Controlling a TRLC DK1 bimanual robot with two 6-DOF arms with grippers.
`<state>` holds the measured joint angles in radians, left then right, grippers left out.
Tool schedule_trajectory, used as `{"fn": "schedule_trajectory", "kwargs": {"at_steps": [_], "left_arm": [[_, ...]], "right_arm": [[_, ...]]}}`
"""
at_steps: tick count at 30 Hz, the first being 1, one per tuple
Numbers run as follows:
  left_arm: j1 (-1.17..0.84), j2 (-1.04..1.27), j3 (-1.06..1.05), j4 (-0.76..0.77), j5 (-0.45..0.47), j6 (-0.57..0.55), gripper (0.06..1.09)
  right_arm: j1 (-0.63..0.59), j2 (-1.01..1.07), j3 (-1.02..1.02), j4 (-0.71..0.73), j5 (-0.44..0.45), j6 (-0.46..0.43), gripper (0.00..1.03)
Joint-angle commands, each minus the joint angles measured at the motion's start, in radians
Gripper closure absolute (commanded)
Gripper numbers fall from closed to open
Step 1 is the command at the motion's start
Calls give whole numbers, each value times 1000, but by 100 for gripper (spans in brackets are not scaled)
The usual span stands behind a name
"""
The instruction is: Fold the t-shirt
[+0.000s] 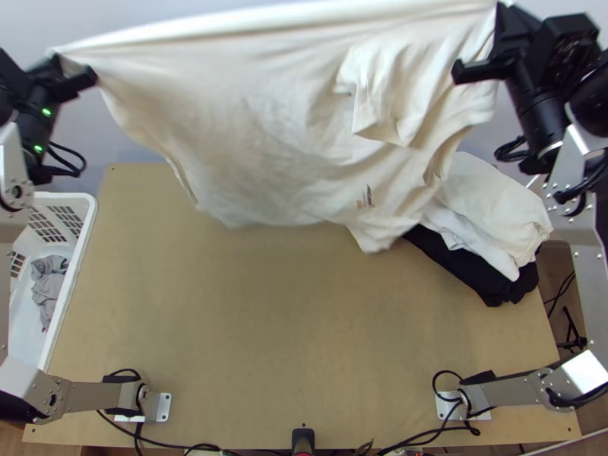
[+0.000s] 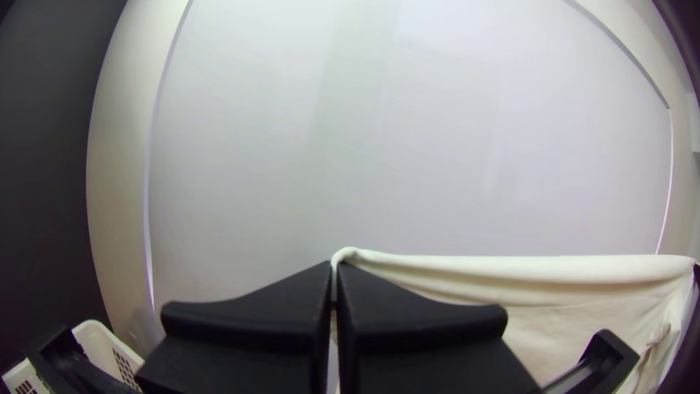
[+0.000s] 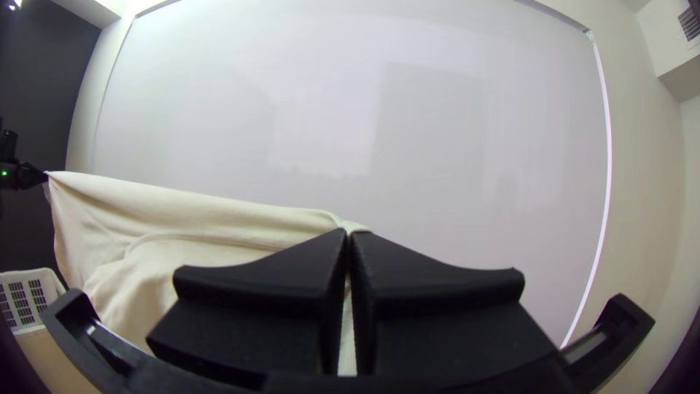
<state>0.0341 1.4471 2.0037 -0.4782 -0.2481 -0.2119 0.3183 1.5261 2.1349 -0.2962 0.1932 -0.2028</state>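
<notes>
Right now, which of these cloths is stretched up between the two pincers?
The cream t-shirt with the small print, hanging from the left pincer and right pincer. The cloth pile lies on the table, the grey cloth in the basket.

One t-shirt [image 1: 266, 129], one basket [image 1: 87, 228], one counter [image 1: 266, 319], and a pair each of arms and pincers.
Across the top of the frame that single t-shirt hangs between two pincers, one left pincer [image 1: 72, 67] and one right pincer [image 1: 494, 38]; their two arms, one left arm [image 1: 91, 395] and one right arm [image 1: 517, 389], have bases at lower left and lower right. At the right, a pile seems to hold three pieces, though overlap makes that count unsure: one cream cloth [image 1: 494, 197], one white cloth [image 1: 494, 254], one black cloth [image 1: 490, 287]. At the left, the basket shows one grey cloth [image 1: 49, 281].
</notes>
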Motion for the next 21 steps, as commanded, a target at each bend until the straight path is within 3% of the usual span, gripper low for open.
{"fn": "schedule_trajectory", "kwargs": {"at_steps": [1,5,7,15,21], "left_arm": [[13,-11,121,47,-42,51,105],[6,-57,119,66,-42,54,105],[6,-79,119,53,-51,54,105],[-3,-269,61,-27,-39,54,105],[-5,-511,-134,1,-8,42,105]], "right_arm": [[-1,25,122,54,-31,-17,100],[116,-60,105,46,-32,-3,100],[191,-118,85,-29,-32,43,100],[489,-371,16,-572,-32,425,100],[535,-643,-168,-601,-46,462,100]]}}
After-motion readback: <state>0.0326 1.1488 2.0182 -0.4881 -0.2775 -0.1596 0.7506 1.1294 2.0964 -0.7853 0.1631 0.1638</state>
